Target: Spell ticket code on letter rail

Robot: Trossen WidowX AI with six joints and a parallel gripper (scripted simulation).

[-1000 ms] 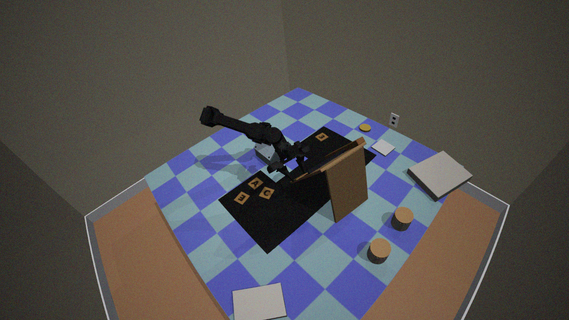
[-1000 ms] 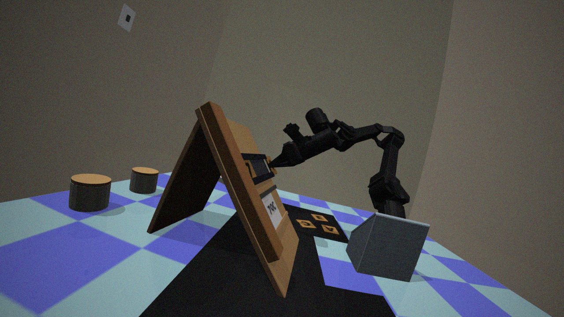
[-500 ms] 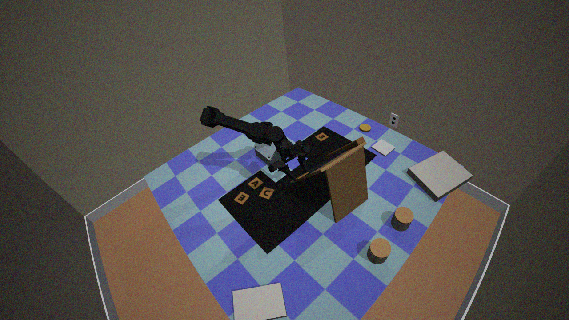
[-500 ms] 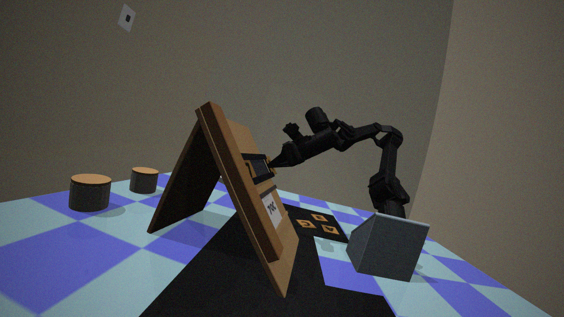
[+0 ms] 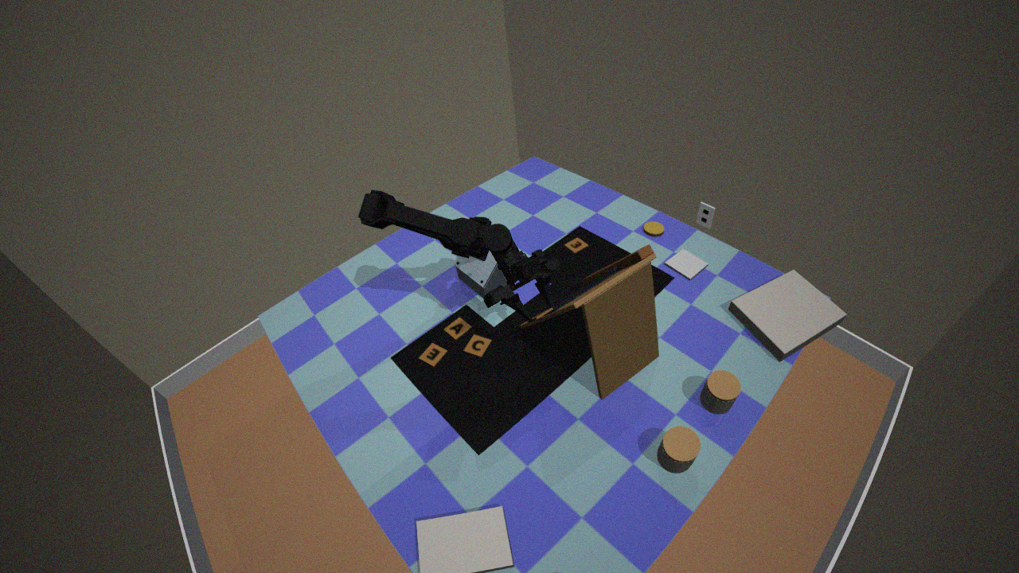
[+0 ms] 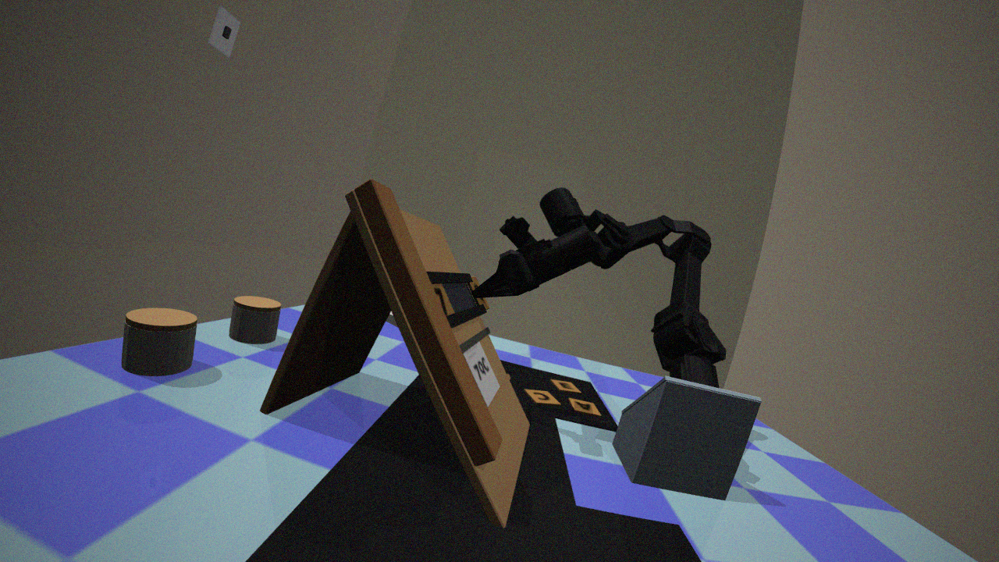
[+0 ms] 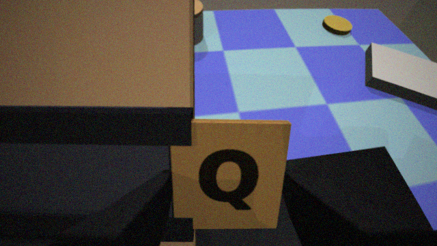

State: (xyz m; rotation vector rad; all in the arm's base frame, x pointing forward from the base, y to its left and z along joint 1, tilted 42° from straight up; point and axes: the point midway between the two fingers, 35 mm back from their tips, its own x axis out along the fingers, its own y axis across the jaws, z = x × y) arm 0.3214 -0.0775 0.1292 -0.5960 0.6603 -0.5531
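My gripper (image 5: 540,313) (image 6: 478,294) (image 7: 227,178) is shut on the Q tile (image 7: 270,171), upright at the rail's open end. In the wrist view the tile's left edge sits between the lips of the rail (image 6: 450,277) (image 7: 95,126); most of it is outside. The 7 tile (image 6: 441,300) is at the rail's far end. The ticket (image 6: 481,374) on the leaning board (image 5: 623,334) (image 6: 427,237) (image 7: 95,55) reads 7QC. The C tile (image 5: 477,345) (image 6: 542,396) lies flat near the A tile (image 5: 457,327) (image 6: 584,406) and a tile like a 3 (image 5: 432,354) (image 6: 566,385).
Another tile (image 5: 576,245) lies on the black mat (image 5: 484,420) beyond the board. Two round jars (image 5: 720,391) (image 5: 679,449) stand behind the board. A thick white block (image 5: 790,309), a thin white block (image 5: 685,263) and a yellow disc (image 5: 653,228) (image 7: 337,24) are farther right.
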